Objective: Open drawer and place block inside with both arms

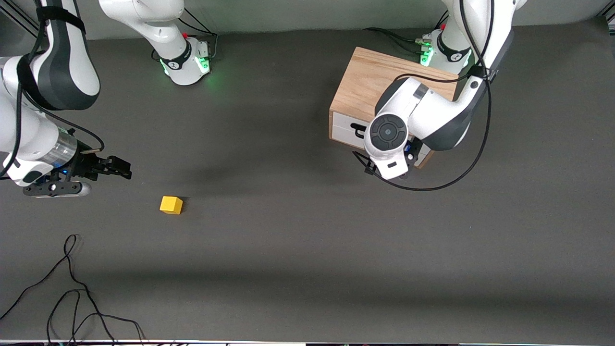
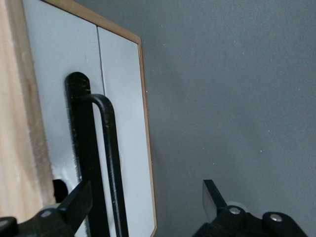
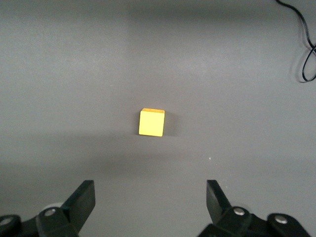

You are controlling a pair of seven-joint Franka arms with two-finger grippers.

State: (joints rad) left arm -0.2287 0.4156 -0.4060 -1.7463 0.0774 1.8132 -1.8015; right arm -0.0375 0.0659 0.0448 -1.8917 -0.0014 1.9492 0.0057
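Observation:
The drawer (image 1: 347, 126) is shut in its light oak box (image 1: 370, 81) at the left arm's end of the table. Its white front (image 2: 121, 118) and black wire handle (image 2: 107, 158) show in the left half of the left wrist view. My left gripper (image 2: 146, 200) is open in front of the drawer, with the handle bar between its fingers, close to one finger (image 2: 79, 201); the arm's wrist (image 1: 390, 139) hides it in the front view. The yellow block (image 1: 171, 204) lies on the table toward the right arm's end. My right gripper (image 1: 122, 169) is open and empty, near the block (image 3: 151, 122) and apart from it.
A loose black cable (image 1: 72, 288) lies on the table near the front camera at the right arm's end, and also shows in the right wrist view (image 3: 308, 54). The left arm's own cable (image 1: 432, 185) loops down beside the drawer box. Grey table (image 1: 288, 240) lies between block and drawer.

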